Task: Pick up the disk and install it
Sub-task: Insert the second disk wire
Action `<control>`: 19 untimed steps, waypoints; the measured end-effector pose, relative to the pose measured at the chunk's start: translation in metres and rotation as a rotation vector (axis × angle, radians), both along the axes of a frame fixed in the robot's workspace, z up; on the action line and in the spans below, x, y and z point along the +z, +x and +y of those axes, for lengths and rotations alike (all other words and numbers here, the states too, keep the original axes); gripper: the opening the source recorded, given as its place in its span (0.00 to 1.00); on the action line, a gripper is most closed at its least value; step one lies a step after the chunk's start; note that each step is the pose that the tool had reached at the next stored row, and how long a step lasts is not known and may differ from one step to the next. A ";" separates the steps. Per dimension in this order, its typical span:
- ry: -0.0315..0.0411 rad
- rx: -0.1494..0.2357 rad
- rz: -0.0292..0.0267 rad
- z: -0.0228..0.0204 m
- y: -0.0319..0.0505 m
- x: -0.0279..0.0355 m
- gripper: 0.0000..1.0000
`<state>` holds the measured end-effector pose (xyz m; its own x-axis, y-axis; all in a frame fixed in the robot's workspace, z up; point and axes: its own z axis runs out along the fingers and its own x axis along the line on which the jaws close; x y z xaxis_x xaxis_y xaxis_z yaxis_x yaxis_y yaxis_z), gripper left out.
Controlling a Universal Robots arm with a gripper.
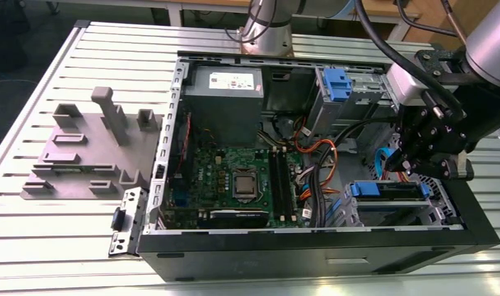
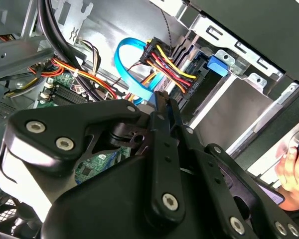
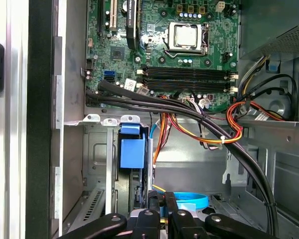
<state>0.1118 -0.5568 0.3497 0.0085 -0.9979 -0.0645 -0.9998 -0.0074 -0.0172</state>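
Note:
The disk (image 1: 387, 190) stands on edge in the drive bay at the front corner of the open computer case, on the exterior view's right, its blue carrier framing it. The carrier's blue end tab (image 3: 131, 147) shows in both wrist views, sitting between the bay's metal rails (image 2: 220, 63). My gripper (image 1: 402, 168) hangs just above the disk, inside the case. Its black fingers (image 2: 161, 102) are nearly shut, with what seems to be the light blue flat cable between them. The fingertips (image 3: 162, 198) point toward the bay, a short way from the tab.
Bundled red, yellow and black wires (image 2: 167, 62) hang close to the fingers. A smaller blue bracket (image 1: 336, 83) sits in the upper bay beside the grey power-supply box (image 1: 225, 80). A person's hand (image 2: 295, 167) is outside the case.

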 end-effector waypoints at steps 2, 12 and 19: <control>0.0000 0.000 0.0000 -0.0005 0.0000 -0.0001 0.16; 0.0004 0.000 0.0000 -0.0078 0.0000 -0.0008 0.16; 0.0031 0.000 -0.0004 -0.0135 0.0000 -0.0041 0.16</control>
<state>0.1118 -0.5704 0.3455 0.0085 -0.9977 -0.0676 -0.9998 -0.0073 -0.0176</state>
